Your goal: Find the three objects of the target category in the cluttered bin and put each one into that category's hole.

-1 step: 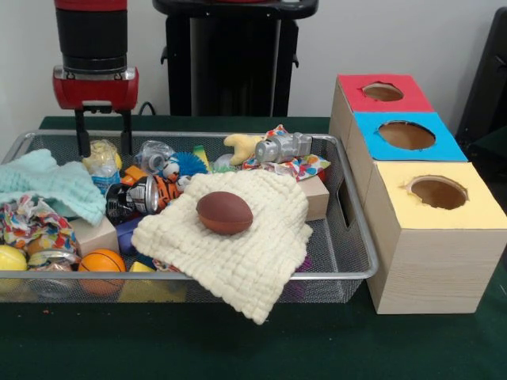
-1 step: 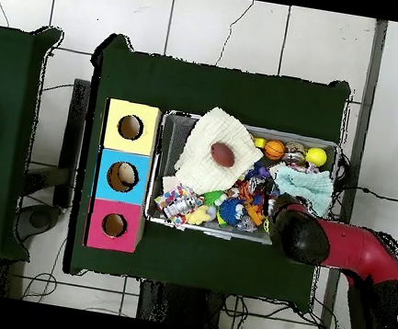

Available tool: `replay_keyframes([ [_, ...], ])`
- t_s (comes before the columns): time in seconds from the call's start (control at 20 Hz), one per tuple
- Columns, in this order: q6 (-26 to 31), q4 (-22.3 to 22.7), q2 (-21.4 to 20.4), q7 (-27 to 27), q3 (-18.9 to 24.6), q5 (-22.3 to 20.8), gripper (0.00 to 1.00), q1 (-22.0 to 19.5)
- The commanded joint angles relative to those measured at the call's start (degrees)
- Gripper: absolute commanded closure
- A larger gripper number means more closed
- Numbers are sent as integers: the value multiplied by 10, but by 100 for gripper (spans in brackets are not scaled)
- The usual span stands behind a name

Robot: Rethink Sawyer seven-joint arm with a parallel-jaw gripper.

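My gripper (image 1: pixel 104 149) hangs open over the far left corner of the wire bin (image 1: pixel 348 237), with nothing between its fingers (image 1: pixel 81 136). A clear plastic bottle (image 1: pixel 103 165) lies just below and behind them. A brown toy football (image 1: pixel 224 212) rests on a cream knitted cloth (image 1: pixel 245 253) in the middle of the bin. At the front left, an orange basketball (image 1: pixel 102 262) sits beside a yellow ball (image 1: pixel 9 258). In the overhead view the arm's head (image 2: pixel 295 233) covers the gripper at the bin's edge; the football (image 2: pixel 222 154) shows on the cloth.
Three boxes with holes stand in a row beside the bin: red (image 1: pixel 380 93), blue (image 1: pixel 405 134) and yellow (image 1: pixel 437 192). The bin also holds a mint cloth (image 1: pixel 47 186), a black can, a tiger-striped toy (image 1: pixel 146 194), a blue spiky ball (image 1: pixel 188 164), a crushed silver can and wooden blocks (image 1: pixel 317 196).
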Motion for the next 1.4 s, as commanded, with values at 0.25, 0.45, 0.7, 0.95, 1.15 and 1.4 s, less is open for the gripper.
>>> replay_keyframes([
  [0.25,-1,-1,21,-48,0,-69,0,-2],
  [0.45,6,3,26,-35,-5,-69,0,4],
  [0.7,-1,10,31,-20,-10,-78,0,8],
  [0.95,-1,4,38,-19,-22,-98,0,15],
  [1.15,-6,2,41,-16,-28,-108,0,17],
  [1.4,-15,-9,35,-20,-34,-124,0,17],
])
